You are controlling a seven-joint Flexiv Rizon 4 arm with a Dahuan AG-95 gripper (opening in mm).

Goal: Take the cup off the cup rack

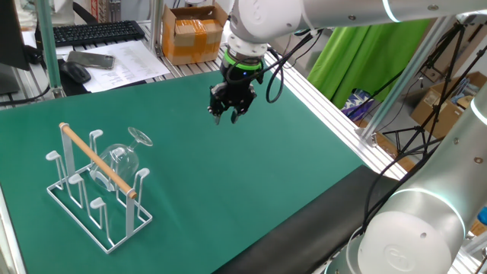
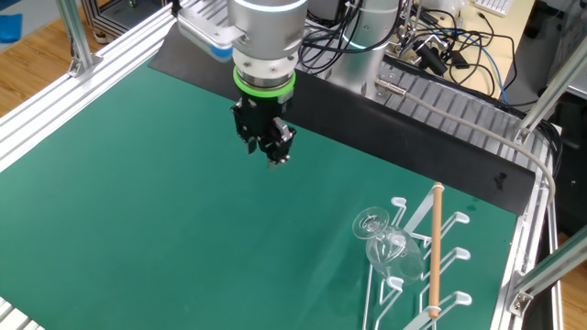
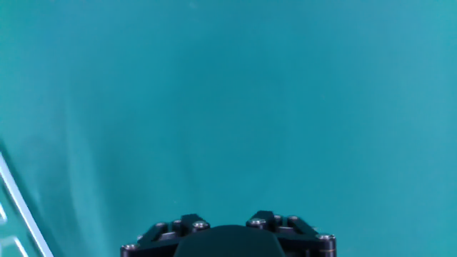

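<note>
The cup is a clear stemmed glass that hangs tilted on the cup rack, its round foot up and pointing away from the dowel. The white wire rack, with a wooden dowel along its top, stands near the left of the green mat. Both also show in the other fixed view, the cup on the rack. My gripper hovers above the mat, well away from the rack and to its far right, fingers pointing down, slightly apart and empty. It also shows in the other fixed view. The hand view shows the gripper's fingertips, bare mat and a pale strip.
Aluminium rails border the mat. A cardboard box, a keyboard and papers lie beyond the far edge. Cables and a metal frame stand behind the arm's base. A pale strip crosses the hand view's lower left.
</note>
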